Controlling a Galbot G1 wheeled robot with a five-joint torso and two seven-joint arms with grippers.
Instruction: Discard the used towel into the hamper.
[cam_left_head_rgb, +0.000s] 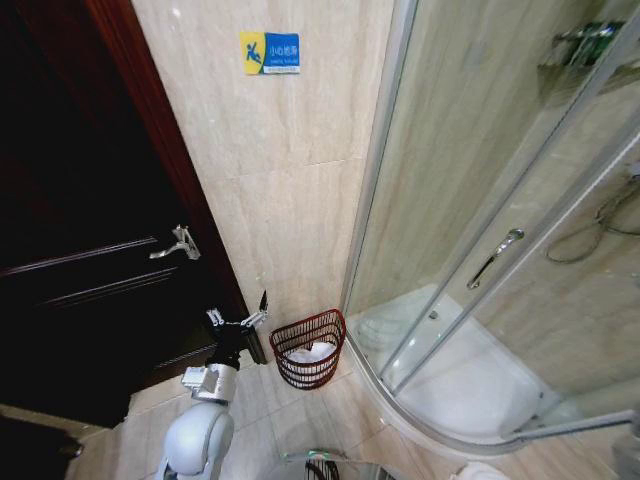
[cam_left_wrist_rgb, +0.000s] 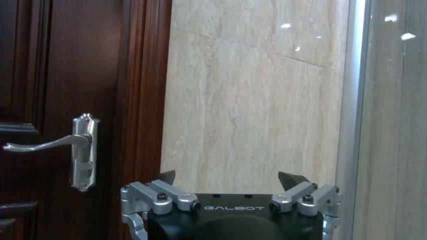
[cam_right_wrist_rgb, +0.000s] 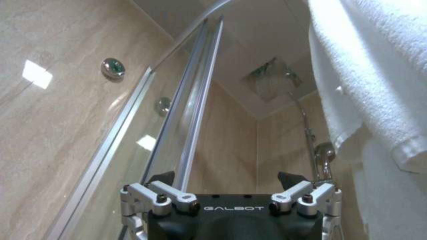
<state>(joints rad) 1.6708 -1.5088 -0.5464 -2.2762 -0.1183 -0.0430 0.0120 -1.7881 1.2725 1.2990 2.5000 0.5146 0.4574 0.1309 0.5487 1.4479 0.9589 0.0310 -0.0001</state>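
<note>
The hamper (cam_left_head_rgb: 305, 376), a small round dark red-brown wire basket, stands on the floor against the tiled wall, between the door and the shower glass. White cloth (cam_left_head_rgb: 312, 354) lies inside it. My left gripper (cam_left_head_rgb: 240, 312) is open and holds nothing, just left of the hamper's rim and a little above it; in the left wrist view the left gripper (cam_left_wrist_rgb: 227, 176) faces the wall and door frame. My right gripper (cam_right_wrist_rgb: 227, 176) is open and holds nothing, pointing up along the shower glass. A white towel (cam_right_wrist_rgb: 353, 75) hangs beside it, apart from the fingers.
A dark wooden door with a silver lever handle (cam_left_head_rgb: 175, 245) (cam_left_wrist_rgb: 80, 150) stands left of the hamper. The curved glass shower enclosure (cam_left_head_rgb: 450, 200) with its door handle (cam_left_head_rgb: 495, 258) is to the right. A shower head (cam_right_wrist_rgb: 270, 82) hangs overhead.
</note>
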